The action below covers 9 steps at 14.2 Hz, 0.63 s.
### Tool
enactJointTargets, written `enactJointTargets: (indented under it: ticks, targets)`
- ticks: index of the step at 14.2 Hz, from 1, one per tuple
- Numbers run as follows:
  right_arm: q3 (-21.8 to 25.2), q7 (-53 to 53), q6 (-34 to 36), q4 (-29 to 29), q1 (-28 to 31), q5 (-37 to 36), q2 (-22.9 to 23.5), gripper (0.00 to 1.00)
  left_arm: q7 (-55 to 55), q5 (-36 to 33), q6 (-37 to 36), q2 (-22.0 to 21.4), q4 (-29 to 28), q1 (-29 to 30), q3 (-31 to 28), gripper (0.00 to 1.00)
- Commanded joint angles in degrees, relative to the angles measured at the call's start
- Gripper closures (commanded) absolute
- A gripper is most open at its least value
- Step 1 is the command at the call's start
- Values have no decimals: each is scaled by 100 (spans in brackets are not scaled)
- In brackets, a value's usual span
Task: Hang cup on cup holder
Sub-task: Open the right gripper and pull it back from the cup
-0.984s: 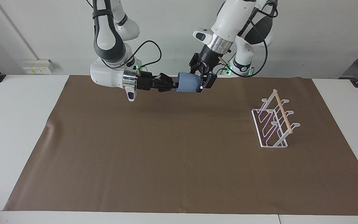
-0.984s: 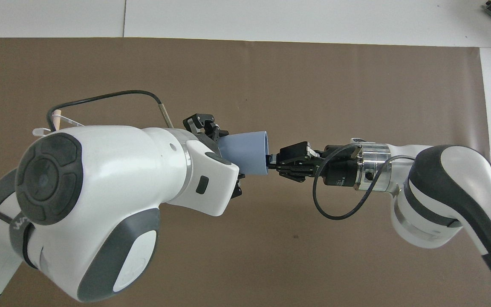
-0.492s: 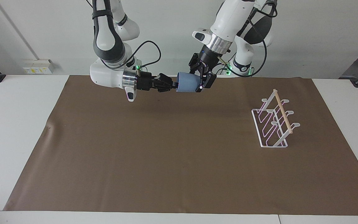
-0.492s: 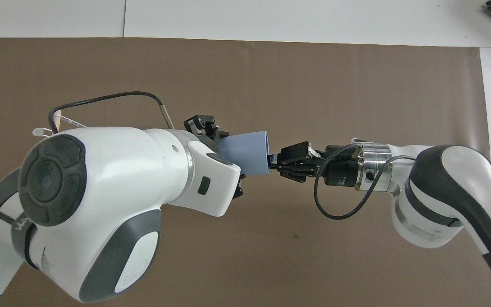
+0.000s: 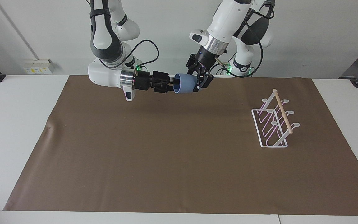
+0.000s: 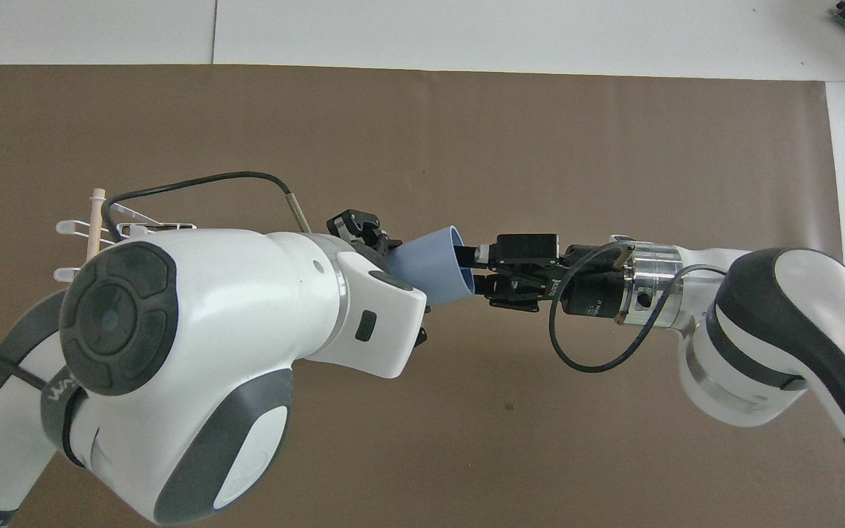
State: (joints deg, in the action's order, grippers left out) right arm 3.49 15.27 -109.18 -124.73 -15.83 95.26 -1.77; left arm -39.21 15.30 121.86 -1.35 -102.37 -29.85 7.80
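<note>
**Left gripper on the cup, right gripper at its rim: a mid-air exchange**

Clamps the cup at its base end, left pads pressed to either side. Holds it up in the air, on its side, over the edge of the brown mat closest to the robots. Points the darker blue mouth toward the right gripper. Reaches in level from the right arm's end and meets the rim; opens its jaws there, letting go of the wall.

Looks like a handover, judged from both grippers being on one cup. Cannot say which way it goes. Leaves the hanging itself not yet begun: stands the cup holder on the mat toward the left arm's end of the table, well apart from the cup, every prong bare. Hides most of the rack under the left arm in the overhead view, with only the wooden dowel and a few wire tips showing.

Calls next for the left to hold firm while the right backs away, or the cup drops. Then calls for a carry over to the rack. Needs the mouth turned down onto a slanted prong, so favours a hold on the outer wall or base, which leaves the opening free.

Shows no brand or label on the cup or rack. Bears some pale lettering on the left arm's grey band and small print on the right gripper's body, neither readable.
</note>
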Motion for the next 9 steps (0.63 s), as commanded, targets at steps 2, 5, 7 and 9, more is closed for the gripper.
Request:
enactJointTargets:
  ticks: [2,5,7,9]
  targets:
    - [-15,-138,-382,1,98,-470,-105,0,89,-36,13,-76,-143,-30,-76,100]
    - [-15,-217,-1015,133,98,-1385,-105,0,89,-45,-381,-93,-178,276,-112,100]
    - [-15,-349,-1455,133,98,-1772,-105,0,89,-115,-715,-111,-178,531,-120,100]
    - [-15,-419,-1832,168,98,-2517,-78,0,80,-675,-970,-128,-178,629,-120,100]
